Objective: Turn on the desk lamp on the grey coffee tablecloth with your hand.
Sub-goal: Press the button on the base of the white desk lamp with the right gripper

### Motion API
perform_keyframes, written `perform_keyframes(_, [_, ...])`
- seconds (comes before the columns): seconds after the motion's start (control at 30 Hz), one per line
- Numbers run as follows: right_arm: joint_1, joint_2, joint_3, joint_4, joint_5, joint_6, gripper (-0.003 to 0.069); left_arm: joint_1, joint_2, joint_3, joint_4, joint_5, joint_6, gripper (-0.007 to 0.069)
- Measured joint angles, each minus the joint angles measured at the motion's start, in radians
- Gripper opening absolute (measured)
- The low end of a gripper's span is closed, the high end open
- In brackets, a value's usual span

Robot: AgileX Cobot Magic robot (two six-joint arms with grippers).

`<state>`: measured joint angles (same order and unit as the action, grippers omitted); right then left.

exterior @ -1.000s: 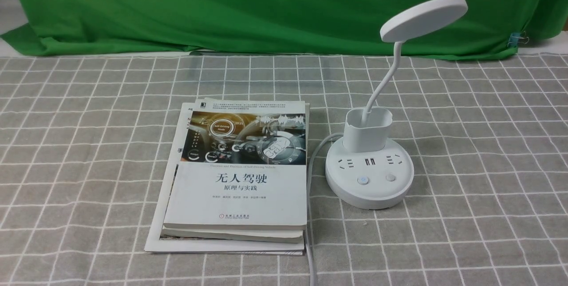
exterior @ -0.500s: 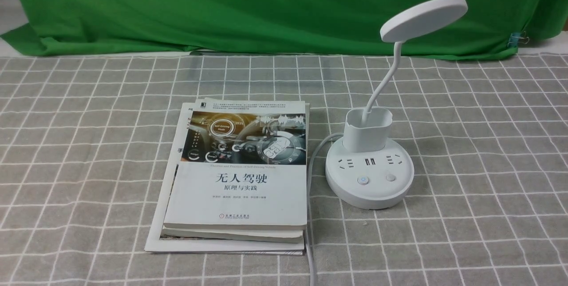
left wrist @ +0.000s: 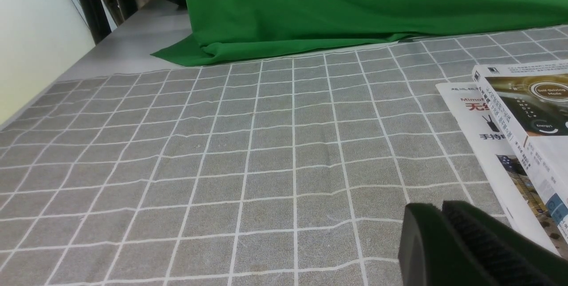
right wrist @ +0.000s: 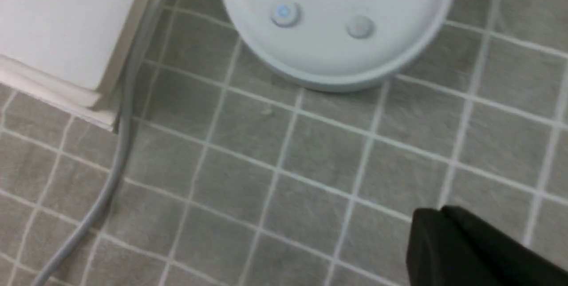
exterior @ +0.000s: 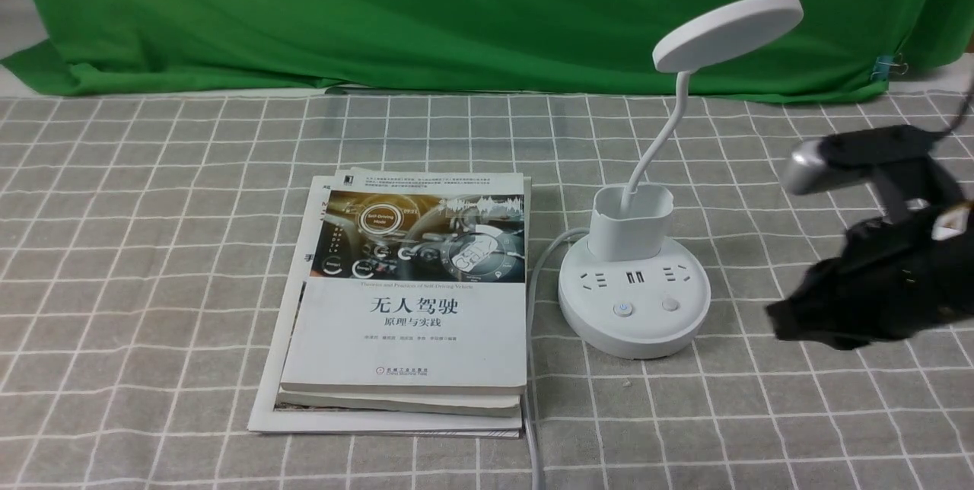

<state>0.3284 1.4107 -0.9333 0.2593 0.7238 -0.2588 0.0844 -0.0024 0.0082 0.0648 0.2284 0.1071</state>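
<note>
The white desk lamp (exterior: pixel 634 306) stands on the grey coffee tablecloth (exterior: pixel 152 246), right of centre, its disc head (exterior: pixel 727 31) dark. Its round base with two buttons also shows in the right wrist view (right wrist: pixel 337 33). My right hand, the right gripper (exterior: pixel 784 319), is black with a silver-grey piece (exterior: pixel 810 168). It hovers to the right of the base, apart from it, jaws shut and empty (right wrist: pixel 437 215). My left gripper (left wrist: pixel 437 208) is shut and empty over bare cloth beside the books; it is out of the front view.
A stack of books (exterior: pixel 403 300) lies left of the lamp, also in the left wrist view (left wrist: pixel 523 121). The lamp's grey cord (exterior: pixel 533 368) runs between books and base toward the front edge. A green backdrop cloth (exterior: pixel 456 11) hangs at the back.
My right hand has come into the front view from the right edge and now hovers to the right of the lamp base. The lamp and books have not moved.
</note>
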Motion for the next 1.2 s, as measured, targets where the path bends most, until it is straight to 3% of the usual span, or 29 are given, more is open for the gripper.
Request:
perform_keyframes(0.13, [0.061,0.170,-0.116,0.002,-0.007,-0.009,0.0031,0.000,0.000,0.000,0.000,0.000,-0.001,0.0019])
perform_keyframes(0.53, [0.050,0.439,-0.319,-0.041,-0.026,-0.017,0.0031,0.000,0.000,0.000,0.000,0.000,0.000,0.0019])
perform_keyframes(1.2, [0.024,0.472,-0.359,-0.044,-0.008,-0.003,0.0031,0.000,0.000,0.000,0.000,0.000,0.001,0.0019])
